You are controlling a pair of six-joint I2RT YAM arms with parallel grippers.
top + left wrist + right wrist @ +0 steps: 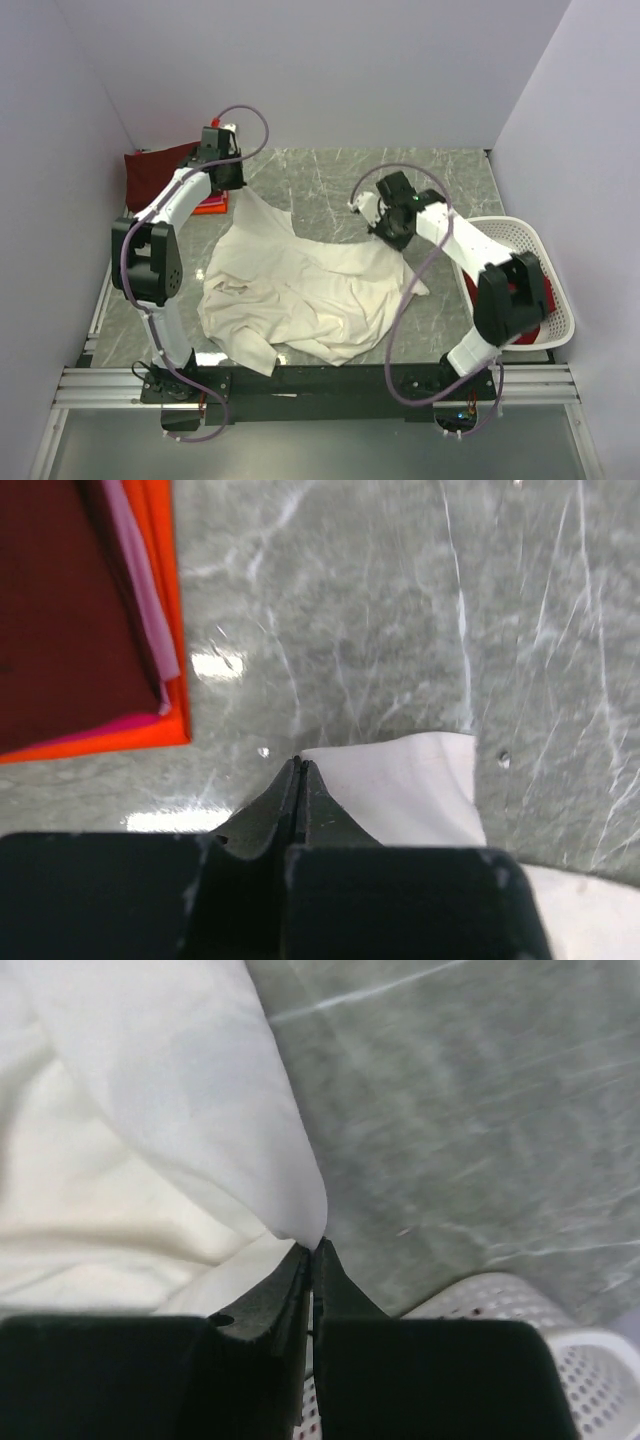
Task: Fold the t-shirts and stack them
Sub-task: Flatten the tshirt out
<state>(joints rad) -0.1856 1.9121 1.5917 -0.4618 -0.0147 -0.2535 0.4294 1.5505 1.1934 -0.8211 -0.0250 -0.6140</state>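
Note:
The large cream-white t-shirt [300, 290] lies crumpled across the middle of the table. My left gripper [232, 180] is at the back left, and its jaws [299, 765] are shut at the shirt's far corner [400, 790], which is drawn up to their tips. My right gripper [385, 235] is shut [315, 1243] on a fold of the shirt's right edge [200, 1090]. A folded stack lies beside the left gripper, with a dark maroon shirt [60, 610] on top, a pink layer [140, 590] under it and orange-red cloth [170, 600] at the bottom. The stack also shows in the top view [155, 170].
A white lattice basket [545, 250] stands at the right edge and holds red cloth [528, 312]. Its rim shows in the right wrist view [520, 1310]. Walls close in the table at the left, back and right. Bare grey marble [330, 175] lies between the grippers.

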